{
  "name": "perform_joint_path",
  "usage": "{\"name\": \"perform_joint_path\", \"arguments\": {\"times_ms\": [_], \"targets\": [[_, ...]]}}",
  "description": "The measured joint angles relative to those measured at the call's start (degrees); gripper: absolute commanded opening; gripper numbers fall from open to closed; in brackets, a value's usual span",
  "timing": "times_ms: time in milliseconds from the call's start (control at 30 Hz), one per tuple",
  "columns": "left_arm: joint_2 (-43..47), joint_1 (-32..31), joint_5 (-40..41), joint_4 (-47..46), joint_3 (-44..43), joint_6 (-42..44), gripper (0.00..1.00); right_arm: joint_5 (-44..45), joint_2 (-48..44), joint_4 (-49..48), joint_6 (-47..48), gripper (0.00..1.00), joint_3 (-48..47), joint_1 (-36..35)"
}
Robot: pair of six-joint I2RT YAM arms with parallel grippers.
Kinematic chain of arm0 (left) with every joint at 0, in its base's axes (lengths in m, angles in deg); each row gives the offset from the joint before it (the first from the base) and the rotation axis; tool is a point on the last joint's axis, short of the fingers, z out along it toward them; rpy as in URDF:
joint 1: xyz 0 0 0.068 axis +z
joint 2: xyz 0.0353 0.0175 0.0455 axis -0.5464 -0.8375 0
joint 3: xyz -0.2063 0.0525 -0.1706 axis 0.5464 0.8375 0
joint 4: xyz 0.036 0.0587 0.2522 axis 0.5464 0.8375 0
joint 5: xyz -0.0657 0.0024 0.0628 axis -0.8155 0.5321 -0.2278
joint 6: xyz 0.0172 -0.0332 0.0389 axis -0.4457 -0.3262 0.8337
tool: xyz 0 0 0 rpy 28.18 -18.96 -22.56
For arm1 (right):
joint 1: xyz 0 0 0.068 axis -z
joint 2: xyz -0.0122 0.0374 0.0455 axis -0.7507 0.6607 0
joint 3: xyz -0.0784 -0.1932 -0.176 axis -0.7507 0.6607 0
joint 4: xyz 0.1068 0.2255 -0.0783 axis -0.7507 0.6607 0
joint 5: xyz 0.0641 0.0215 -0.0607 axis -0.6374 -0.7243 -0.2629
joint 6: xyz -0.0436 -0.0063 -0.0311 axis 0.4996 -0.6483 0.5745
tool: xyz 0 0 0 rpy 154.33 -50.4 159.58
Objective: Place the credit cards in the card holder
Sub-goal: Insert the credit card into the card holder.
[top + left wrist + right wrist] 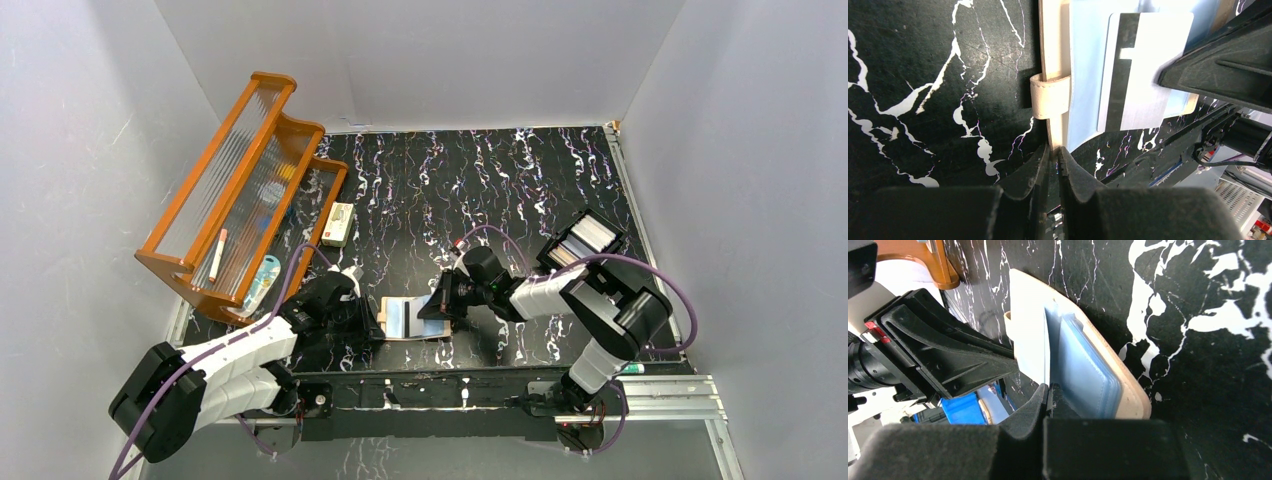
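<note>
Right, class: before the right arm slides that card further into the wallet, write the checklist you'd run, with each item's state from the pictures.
1. Card holder lies open, pockets facing up: ok.
2. Left gripper pinches the holder's edge: ok.
3. Right gripper grips the card: ok.
4. Snap tab sits clear of the card: ok.
5. Card's leading edge is inside a pocket: cannot tell.
6. Card fully seated: not ok, most of it shows.
</note>
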Motion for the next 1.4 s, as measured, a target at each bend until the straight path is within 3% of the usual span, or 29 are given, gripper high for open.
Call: {"name": "perform_joint_path", "arguments": {"times_ms": [367, 1400], "targets": [[0.0, 0.0, 0.02, 0.04, 0.0, 0.0, 0.11, 5.2, -5.09, 3.72, 1.51, 0.0, 0.81, 0.15], [0.0, 0.0, 0.02, 0.02, 0.0, -0.02, 0.1, 8.52, -9.35, 3.69, 2.05, 0.0, 1.81, 0.15]]}}
